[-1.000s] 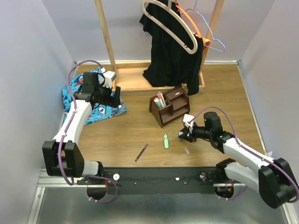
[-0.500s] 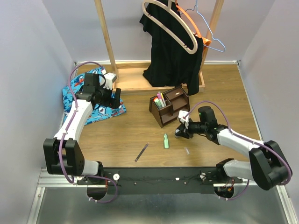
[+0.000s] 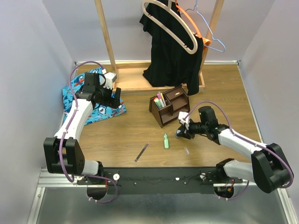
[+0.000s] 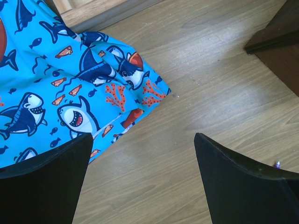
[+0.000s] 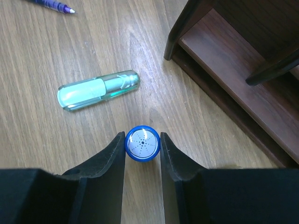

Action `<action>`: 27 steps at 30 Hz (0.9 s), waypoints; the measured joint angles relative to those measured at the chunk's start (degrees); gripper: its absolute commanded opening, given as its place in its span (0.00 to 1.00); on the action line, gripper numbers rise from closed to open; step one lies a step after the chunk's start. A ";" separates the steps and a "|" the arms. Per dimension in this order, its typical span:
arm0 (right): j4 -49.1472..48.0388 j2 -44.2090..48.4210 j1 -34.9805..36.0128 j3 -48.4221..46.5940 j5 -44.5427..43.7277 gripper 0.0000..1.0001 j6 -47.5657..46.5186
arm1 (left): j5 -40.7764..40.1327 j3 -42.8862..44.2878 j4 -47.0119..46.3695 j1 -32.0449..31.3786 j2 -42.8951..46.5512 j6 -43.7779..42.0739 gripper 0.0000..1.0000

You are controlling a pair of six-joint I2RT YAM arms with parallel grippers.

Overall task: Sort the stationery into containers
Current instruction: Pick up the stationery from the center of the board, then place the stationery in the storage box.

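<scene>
Small blue bottle (image 5: 142,143) stands upright with its round cap facing the right wrist camera, just off the near side of the dark brown wooden desk organizer (image 5: 243,98). The right gripper (image 5: 142,138) has it: jaws narrow, one finger (image 5: 117,158) pressed on each side of the cap. Can't tell whether the base is on the wooden table (image 3: 117,135) or lifted. The pale green translucent marker (image 5: 98,90) lies flat on the near side of the organizer, close to the bottle but apart from it. The thin purple pen (image 3: 141,152) also lies flat, further out from the organizer on its near-left. Neither is touched. Several coloured markers (image 3: 160,100) stand upright in the organizer's left slot; the rest of its compartments are too small to read from the top view. The left gripper (image 4: 142,140) is well left of the organizer, jaws wide with nothing between them, above the edge of the blue shark-print cloth (image 4: 56,93) and bare table. Behind the organizer sits the light wooden rack base (image 3: 135,81), with a black garment (image 3: 170,51) hanging over it.
</scene>
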State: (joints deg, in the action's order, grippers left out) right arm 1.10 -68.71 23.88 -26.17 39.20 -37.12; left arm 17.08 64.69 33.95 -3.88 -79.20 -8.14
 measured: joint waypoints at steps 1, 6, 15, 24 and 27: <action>0.42 0.04 0.00 -0.17 0.00 0.01 0.07 | 0.00 0.17 -0.02 0.00 0.00 0.00 0.99; 8.74 0.90 -0.04 -7.04 -1.18 0.01 0.46 | -0.02 0.70 -0.17 0.00 0.04 0.00 0.99; 19.76 1.86 -0.11 -26.84 -2.29 0.00 0.20 | -0.04 0.72 -0.46 0.00 3.54 -0.02 0.99; 19.04 -6.56 -0.11 -33.94 -9.31 0.00 6.47 | 0.00 0.46 -0.90 0.00 5.03 0.02 0.99; 17.70 -10.56 -0.11 -35.78 -12.15 0.00 8.02 | 0.02 0.44 -0.90 0.00 5.05 0.04 0.99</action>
State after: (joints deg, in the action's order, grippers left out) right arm 18.81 -79.26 23.77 -61.95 27.05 -29.10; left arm 17.10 65.12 33.06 -3.88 -74.15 -8.10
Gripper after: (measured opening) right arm 0.383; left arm 0.987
